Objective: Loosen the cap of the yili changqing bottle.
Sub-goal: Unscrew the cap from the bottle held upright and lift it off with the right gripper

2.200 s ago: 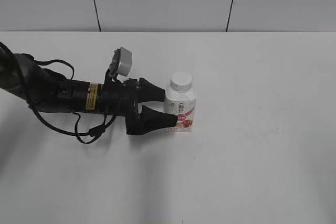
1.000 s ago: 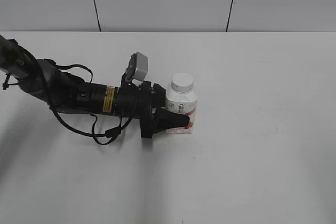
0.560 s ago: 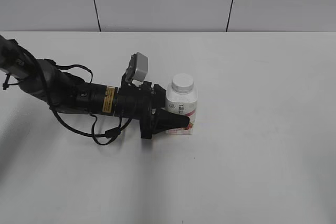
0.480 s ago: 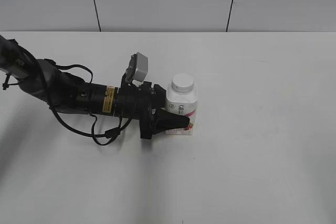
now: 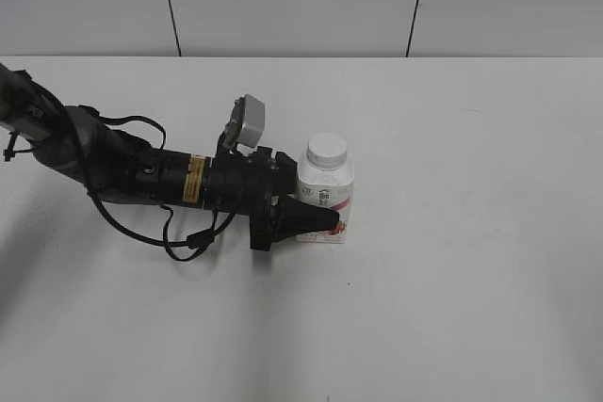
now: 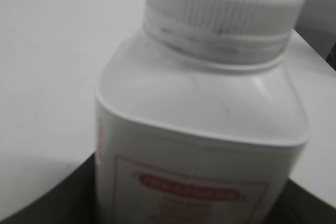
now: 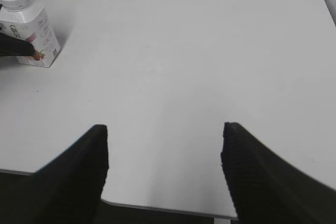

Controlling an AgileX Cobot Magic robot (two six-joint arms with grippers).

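One yili changqing bottle (image 5: 325, 193) is standing upright mid-table (image 5: 471, 280) wearing its one cap (image 5: 327, 148), the left gripper (image 5: 316, 202) is clamping its lower body, while the right gripper (image 7: 164, 169) is hanging spread apart, holding nothing, well to the right.

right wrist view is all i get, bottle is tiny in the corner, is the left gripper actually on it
Observer: Yes. In the exterior view the left gripper is closed around the lower body of the yili changqing bottle, which stands upright on the table.
Operator: cap still on?
Observer: Yes. The left wrist view shows the cap seated on the neck, ribbed side facing the camera.
Operator: anything touching the cap
Observer: No. In the exterior view nothing is on or over the cap, and no second arm is in frame. Your right gripper is open, far from the bottle.
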